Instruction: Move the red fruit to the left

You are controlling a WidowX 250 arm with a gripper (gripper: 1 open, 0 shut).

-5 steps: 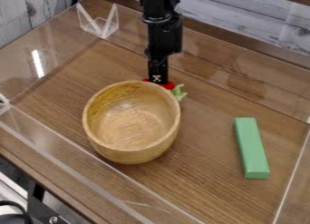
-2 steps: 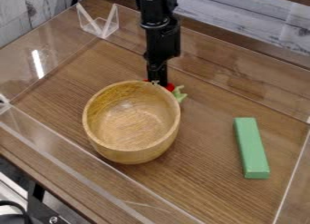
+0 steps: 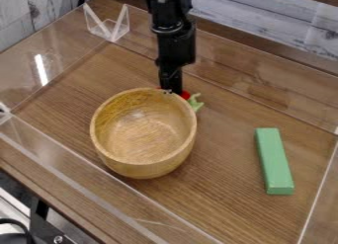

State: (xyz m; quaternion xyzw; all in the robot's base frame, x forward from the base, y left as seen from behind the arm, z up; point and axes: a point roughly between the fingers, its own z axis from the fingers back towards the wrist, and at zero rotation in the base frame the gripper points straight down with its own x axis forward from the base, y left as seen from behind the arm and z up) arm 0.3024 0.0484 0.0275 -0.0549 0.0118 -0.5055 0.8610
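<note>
The red fruit [image 3: 187, 96] is small and glossy, with a green leafy bit at its right. It shows just behind the far rim of the wooden bowl [image 3: 142, 132], partly hidden by the fingers. My gripper [image 3: 172, 88] points straight down from the black arm, and its fingers are shut together on the fruit's left part. I cannot tell whether the fruit rests on the table or hangs just above it.
A flat green block [image 3: 274, 159] lies on the wooden table to the right. Clear acrylic walls [image 3: 40, 65] fence the table, and a small clear stand [image 3: 106, 23] sits at the back left. Bare wood lies left of the bowl.
</note>
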